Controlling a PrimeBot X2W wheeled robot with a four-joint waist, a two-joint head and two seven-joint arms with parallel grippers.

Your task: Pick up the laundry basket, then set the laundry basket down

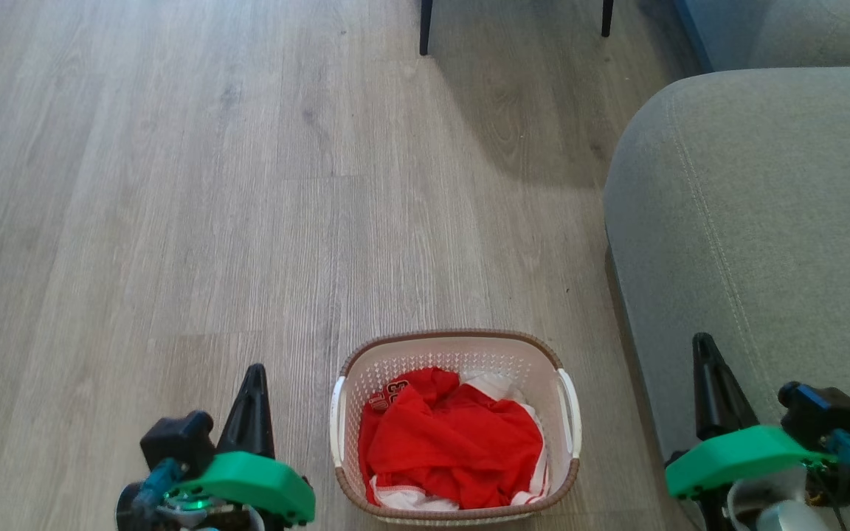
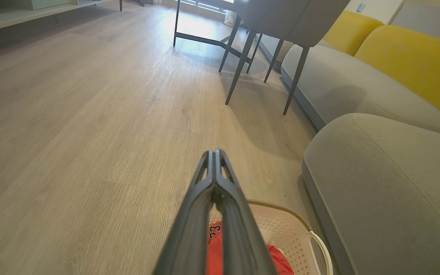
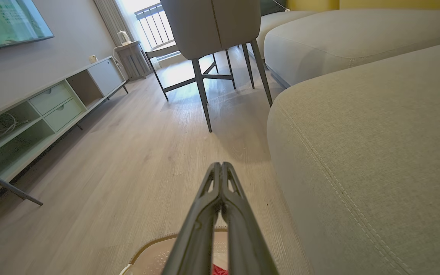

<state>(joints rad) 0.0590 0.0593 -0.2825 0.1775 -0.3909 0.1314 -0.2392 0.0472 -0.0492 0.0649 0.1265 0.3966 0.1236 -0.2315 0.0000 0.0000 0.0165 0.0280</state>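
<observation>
I see the basket (image 1: 454, 336) on the floor (image 1: 174, 221), between my two grippers and just beside the sofa (image 1: 764, 221). It is beige perforated plastic, rounded-rectangular, with a brown woven-look rim and a white loop handle on each side. Crumpled red-and-white clothes (image 1: 454, 442) lie inside. The floor is grey wood-grain plank. The sofa is grey woven fabric with stitched seams and a rounded corner.

Left gripper (image 1: 253, 372): fingers pressed together, empty, near the left handle. Right gripper (image 1: 704, 346): fingers pressed together, empty, near the sofa's edge. Dark chair legs (image 1: 425, 26) stand well beyond the basket.
</observation>
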